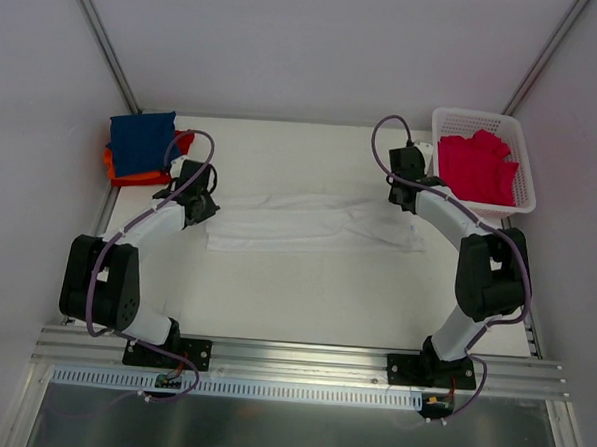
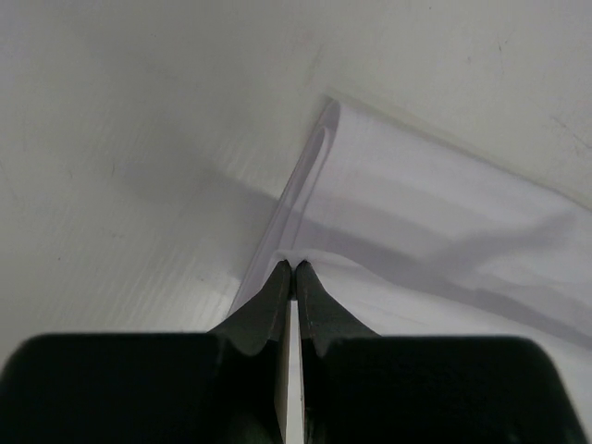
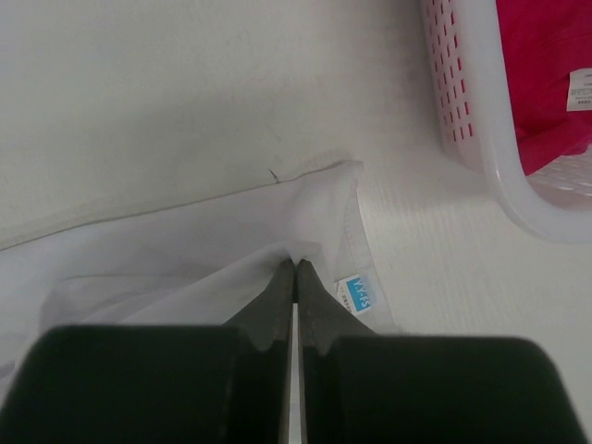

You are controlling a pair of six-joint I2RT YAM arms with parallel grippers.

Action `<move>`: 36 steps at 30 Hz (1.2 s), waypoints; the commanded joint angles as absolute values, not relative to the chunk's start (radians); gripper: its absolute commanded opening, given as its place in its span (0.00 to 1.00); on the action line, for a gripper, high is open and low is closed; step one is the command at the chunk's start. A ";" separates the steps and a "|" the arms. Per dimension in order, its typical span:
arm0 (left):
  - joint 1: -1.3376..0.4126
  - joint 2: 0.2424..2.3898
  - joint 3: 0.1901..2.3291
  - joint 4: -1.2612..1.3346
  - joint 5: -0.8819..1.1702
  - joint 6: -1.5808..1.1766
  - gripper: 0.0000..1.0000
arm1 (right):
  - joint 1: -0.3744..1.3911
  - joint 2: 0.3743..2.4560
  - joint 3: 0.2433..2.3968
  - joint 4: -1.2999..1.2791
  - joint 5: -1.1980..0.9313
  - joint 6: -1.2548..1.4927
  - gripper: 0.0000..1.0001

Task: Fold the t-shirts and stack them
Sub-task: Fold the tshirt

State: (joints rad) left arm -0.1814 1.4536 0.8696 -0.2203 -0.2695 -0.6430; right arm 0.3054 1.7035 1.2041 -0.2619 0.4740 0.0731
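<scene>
At the upper left, a folded navy t-shirt [image 1: 141,140] lies on an orange-red t-shirt [image 1: 123,175]. Just right of them, your left gripper [image 1: 201,206] is clamped on the left end of the white t-shirt [image 1: 308,224], which is stretched in a band across mid-frame. Your right gripper [image 1: 400,194] pinches its right end, beside a small blue label [image 3: 357,294]. At the upper right, the white lattice basket [image 1: 484,118] holds a crimson-pink t-shirt [image 1: 477,168].

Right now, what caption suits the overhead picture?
Left gripper and right gripper pinch opposite ends of the white t-shirt; crimson shirts wait in the basket.
</scene>
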 commanded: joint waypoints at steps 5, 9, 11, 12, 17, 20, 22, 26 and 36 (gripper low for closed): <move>-0.167 1.512 0.953 -0.186 -0.314 -0.638 0.00 | 0.290 1.738 1.252 -0.230 0.480 0.064 0.00; -0.164 1.548 0.985 -0.183 -0.314 -0.630 0.00 | 0.287 1.758 1.255 -0.230 0.480 0.064 0.00; -0.163 1.569 1.005 -0.181 -0.313 -0.626 0.00 | 0.285 1.763 1.259 -0.230 0.479 0.061 0.00; -0.163 1.577 1.011 -0.179 -0.314 -0.623 0.04 | 0.285 1.770 1.262 -0.232 0.477 0.058 0.02; -0.158 1.618 1.052 -0.179 -0.330 -0.600 0.76 | 0.287 1.784 1.276 -0.242 0.486 0.051 0.39; -0.155 1.623 1.063 -0.179 -0.339 -0.588 0.99 | 0.287 1.779 1.284 -0.250 0.497 0.048 0.50; -0.153 1.612 1.062 -0.179 -0.341 -0.583 0.99 | 0.285 1.773 1.284 -0.253 0.502 0.046 0.50; -0.153 1.571 1.046 -0.179 -0.325 -0.578 0.99 | 0.288 1.724 1.284 -0.265 0.497 0.044 0.50; -0.166 1.471 0.979 -0.179 -0.218 -0.571 0.99 | 0.389 1.605 1.244 -0.339 0.497 0.069 0.50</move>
